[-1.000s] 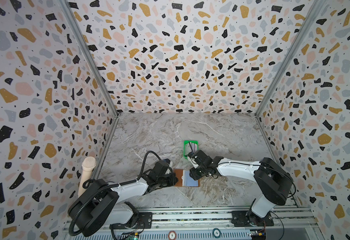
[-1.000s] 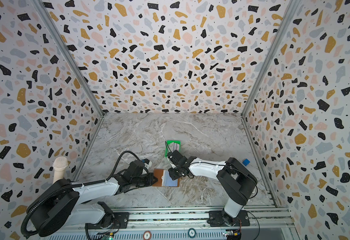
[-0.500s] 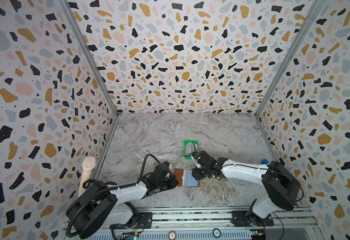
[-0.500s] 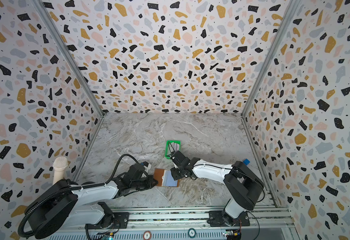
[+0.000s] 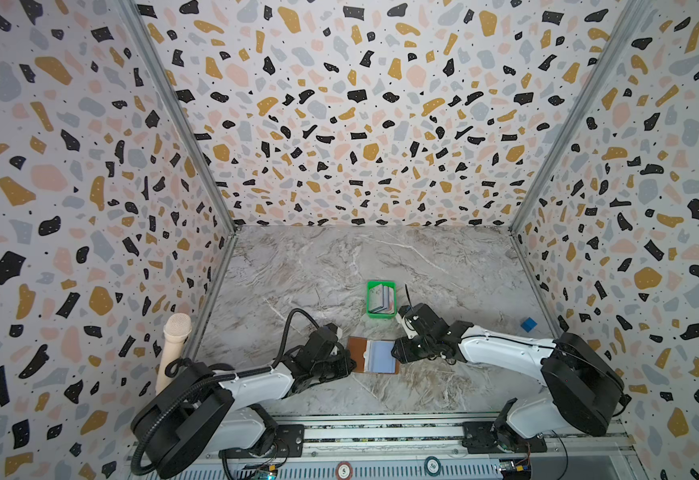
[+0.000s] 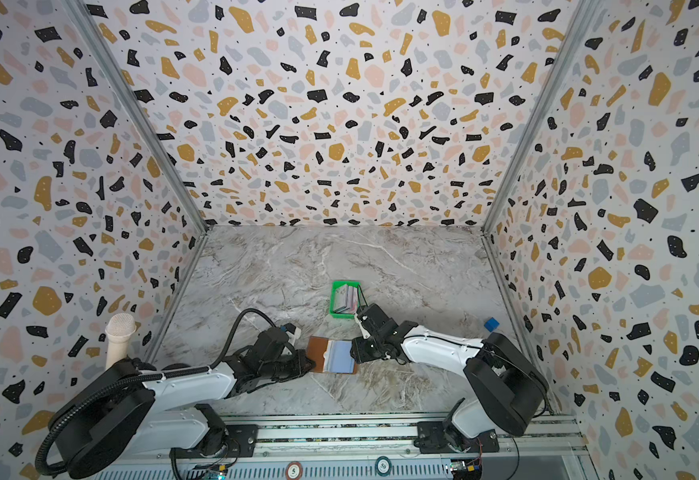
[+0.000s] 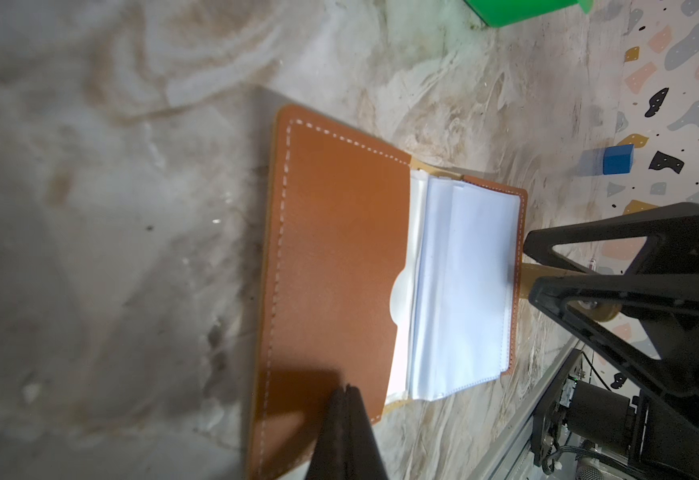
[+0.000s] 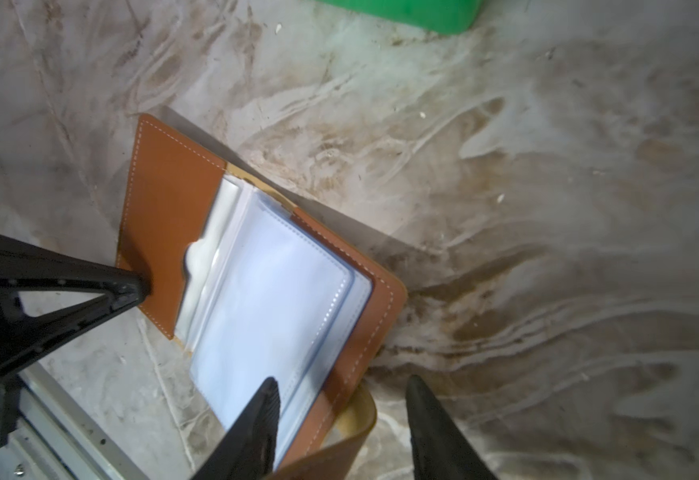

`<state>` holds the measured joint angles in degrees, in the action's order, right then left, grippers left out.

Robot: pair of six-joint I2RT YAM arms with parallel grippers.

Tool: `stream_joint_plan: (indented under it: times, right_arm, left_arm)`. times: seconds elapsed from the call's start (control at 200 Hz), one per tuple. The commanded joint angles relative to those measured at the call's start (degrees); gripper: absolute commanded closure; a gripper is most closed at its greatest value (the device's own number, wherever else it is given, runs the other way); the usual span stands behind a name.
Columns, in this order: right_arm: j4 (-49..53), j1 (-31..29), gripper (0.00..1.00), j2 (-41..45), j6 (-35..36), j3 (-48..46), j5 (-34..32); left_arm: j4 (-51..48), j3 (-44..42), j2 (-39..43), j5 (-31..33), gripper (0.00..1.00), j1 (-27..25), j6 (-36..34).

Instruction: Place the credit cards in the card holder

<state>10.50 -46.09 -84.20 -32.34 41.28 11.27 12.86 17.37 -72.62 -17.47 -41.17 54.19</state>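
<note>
Right wrist view: right tool spread astride the card holder edge; left tool pressed together atop it.

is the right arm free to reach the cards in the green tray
Probably yes: the right gripper has open jaws, and the credit cards stand uncovered in the green tray close beside it.
</note>
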Motion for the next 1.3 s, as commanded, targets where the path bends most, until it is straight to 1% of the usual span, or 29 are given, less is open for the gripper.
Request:
stream_joint_plan:
  times: [0.0, 0.18, 0.245, 0.325, 0.425, 0.451, 0.561, 0.641, 0.731, 0.866, 0.926, 1.006, 1.066, 1.141, 1.266, 1.296]
  right_arm:
    - [-2.2, 0.8, 0.60, -1.3, -0.5, 0.3, 1.9]
    - [-2.2, 2.9, 0.84, -2.4, 2.3, 2.3, 0.9]
    - [-2.4, 3.9, 0.94, -3.2, 3.7, 3.1, 0.9]
    - [-2.4, 4.9, 1.00, -4.2, 5.3, 4.6, 1.0]
    - [-2.3, 5.9, 1.00, -5.3, 6.7, 6.2, 0.9]
    - [-2.2, 6.1, 1.00, -5.6, 6.9, 6.5, 1.0]
    - [-2.4, 6.4, 1.00, -6.3, 6.6, 6.5, 0.8]
    - [-3.1, 6.4, 1.00, -6.2, 5.1, 5.2, 0.2]
    - [-5.7, 6.4, 1.00, -4.9, 1.7, 2.2, -0.6]
    - [-9.6, 5.3, 1.00, -2.2, -4.0, -1.4, -3.1]
    - [-10.6, 4.4, 1.00, -1.0, -6.2, -2.4, -4.7]
    - [-11.7, 3.3, 1.00, 0.4, -8.8, -3.7, -6.9]
    - [-12.3, 2.5, 1.00, 1.2, -9.6, -4.5, -8.3]
    - [-12.4, 2.4, 1.00, 0.8, -9.4, -4.5, -8.1]
    - [-10.6, 2.4, 1.00, -0.4, -8.9, -3.4, -8.0]
    - [-10.1, 2.5, 0.97, -0.4, -8.7, -3.1, -8.0]
  left_arm:
    - [1.0, 0.2, 0.5, 0.7, 1.00, -0.2, -0.4]
    - [-1.0, 2.0, 0.4, 2.5, 1.00, -0.2, -2.0]
    - [-1.0, 2.9, -0.4, 3.1, 1.00, -0.1, -2.5]
    - [-1.2, 4.0, -1.5, 3.3, 1.00, 0.3, -3.1]
    - [-1.0, 5.1, -2.4, 3.7, 1.00, 1.3, -3.1]
    - [-1.0, 5.3, -2.6, 3.8, 1.00, 1.5, -4.9]
    - [-0.6, 6.1, -4.5, 3.2, 1.00, 2.2, -5.8]
    - [0.1, 6.8, -5.5, 2.3, 1.00, 2.3, -6.2]
    - [0.4, 7.7, -5.5, 0.9, 1.00, 2.2, -6.2]
    - [-3.5, 9.6, -5.0, 0.0, 1.00, 1.9, -8.0]
    - [-5.0, 9.9, -4.3, -0.4, 0.95, 1.7, -8.6]
    - [-6.6, 9.9, -3.7, -0.4, 0.94, 1.6, -9.4]
    - [-6.4, 9.1, -3.9, -0.3, 0.96, 1.5, -9.5]
    - [-5.0, 8.0, -4.9, -0.4, 1.00, 1.5, -9.2]
    - [-3.2, 7.1, -7.2, -0.2, 1.00, 1.5, -9.1]
    - [-3.1, 7.0, -7.5, -0.2, 1.00, 1.6, -9.3]
